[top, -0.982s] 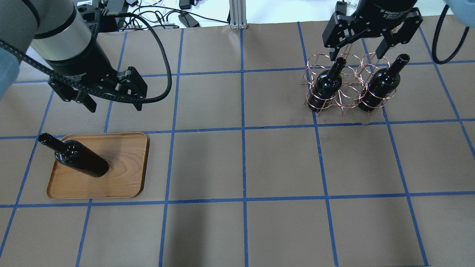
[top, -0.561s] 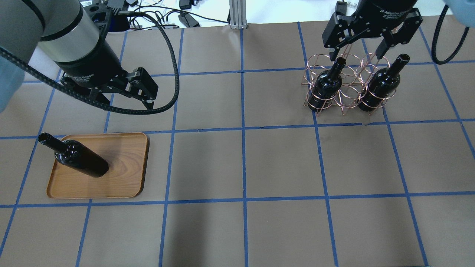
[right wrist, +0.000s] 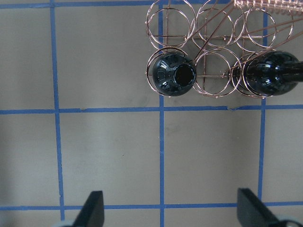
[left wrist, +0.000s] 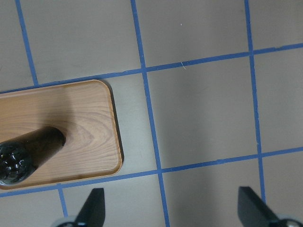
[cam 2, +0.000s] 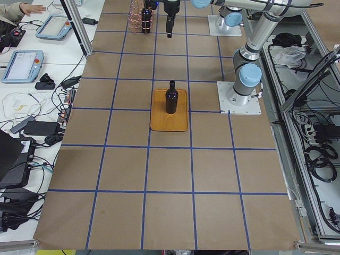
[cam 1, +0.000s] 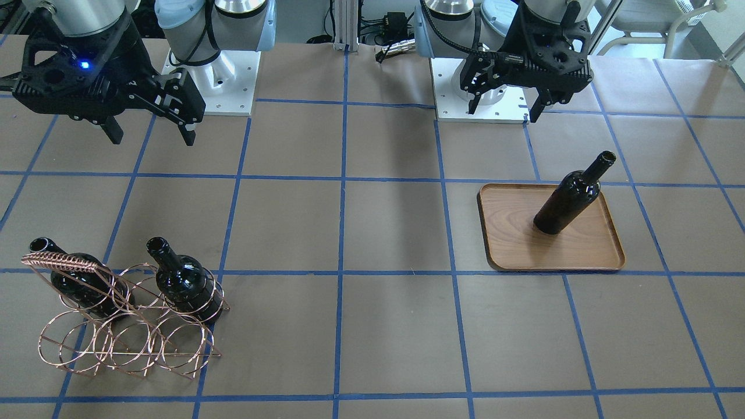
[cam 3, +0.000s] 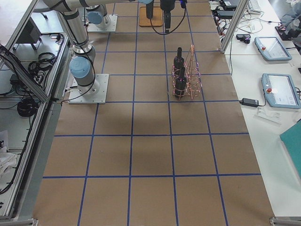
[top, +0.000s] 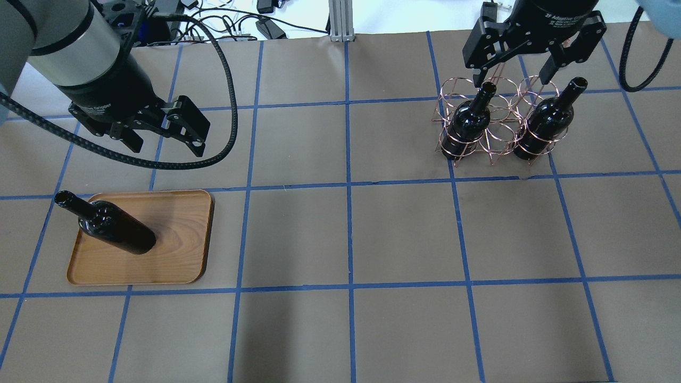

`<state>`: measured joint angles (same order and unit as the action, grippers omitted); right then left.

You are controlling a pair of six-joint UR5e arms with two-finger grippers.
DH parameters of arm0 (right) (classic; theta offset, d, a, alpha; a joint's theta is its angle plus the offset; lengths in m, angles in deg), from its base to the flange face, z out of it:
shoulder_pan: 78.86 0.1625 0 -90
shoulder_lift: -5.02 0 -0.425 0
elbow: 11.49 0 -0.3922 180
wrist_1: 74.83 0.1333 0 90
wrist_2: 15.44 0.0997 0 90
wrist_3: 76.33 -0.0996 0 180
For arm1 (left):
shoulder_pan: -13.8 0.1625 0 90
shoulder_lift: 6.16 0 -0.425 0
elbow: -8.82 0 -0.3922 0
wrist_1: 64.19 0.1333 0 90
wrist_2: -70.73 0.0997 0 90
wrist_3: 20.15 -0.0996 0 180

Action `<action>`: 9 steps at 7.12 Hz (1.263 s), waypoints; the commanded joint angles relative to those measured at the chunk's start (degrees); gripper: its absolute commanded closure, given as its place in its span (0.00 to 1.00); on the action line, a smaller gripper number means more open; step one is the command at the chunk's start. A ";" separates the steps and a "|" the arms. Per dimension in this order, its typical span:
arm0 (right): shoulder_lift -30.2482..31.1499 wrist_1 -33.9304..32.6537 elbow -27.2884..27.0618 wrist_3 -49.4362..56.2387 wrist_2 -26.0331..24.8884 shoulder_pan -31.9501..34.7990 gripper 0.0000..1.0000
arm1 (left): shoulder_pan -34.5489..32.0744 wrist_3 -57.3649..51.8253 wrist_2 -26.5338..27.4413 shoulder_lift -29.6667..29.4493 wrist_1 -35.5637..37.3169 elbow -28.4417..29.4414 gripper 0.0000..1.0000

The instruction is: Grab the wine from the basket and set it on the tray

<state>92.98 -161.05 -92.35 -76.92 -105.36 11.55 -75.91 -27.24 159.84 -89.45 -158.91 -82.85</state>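
Note:
One wine bottle (top: 114, 229) stands upright on the wooden tray (top: 178, 252) at the near left; both also show in the front view, bottle (cam 1: 567, 201) on tray (cam 1: 582, 253). Two more bottles (top: 468, 119) (top: 545, 125) stand in the outer loops of the copper wire basket (top: 492, 141), with the middle loop empty. My left gripper (top: 166, 149) is open and empty, above the table behind the tray. My right gripper (top: 509, 81) is open and empty, high above the basket's far side. The right wrist view looks down on the bottle mouth (right wrist: 173, 74).
Brown paper with a blue tape grid covers the table (top: 351, 234). Cables and power bricks (top: 266, 24) lie beyond its far edge, beside an aluminium post (top: 338, 18). The arm bases (cam 1: 209, 75) stand on the robot's side.
My left gripper swung a little to the right and then back left, staying open and empty behind the tray. The right gripper, bottles, tray and basket have not moved.

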 commanded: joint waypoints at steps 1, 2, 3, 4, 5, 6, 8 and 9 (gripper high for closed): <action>-0.07 0.00 0.00 0.32 0.10 0.02 0.00 | 0.59 1.02 0.02 0.14 -0.11 -0.09 0.00; -0.07 0.00 0.00 0.50 -0.07 -0.06 0.00 | 0.68 1.98 1.58 0.23 -0.11 -0.09 0.00; -0.07 0.00 0.00 0.58 0.01 -0.15 0.00 | 0.68 3.91 2.47 0.23 -0.28 -0.18 0.00; -0.07 0.00 0.00 0.58 -0.07 -0.15 0.00 | 0.59 4.10 2.39 0.41 -0.20 -0.79 0.00; -0.07 0.00 0.00 0.58 0.01 -0.24 0.00 | 0.59 4.10 2.39 0.67 -0.19 -1.14 0.00; -0.07 0.00 0.00 0.58 0.01 -0.24 0.00 | 0.59 4.19 2.39 0.76 -0.19 -1.41 0.00; -0.07 0.00 0.00 0.67 0.01 -0.24 0.00 | 0.59 4.10 2.39 0.76 -0.19 -1.41 0.00; -0.07 0.00 0.00 0.67 0.01 -0.33 0.00 | 0.68 4.10 2.39 0.76 -0.19 -1.41 0.00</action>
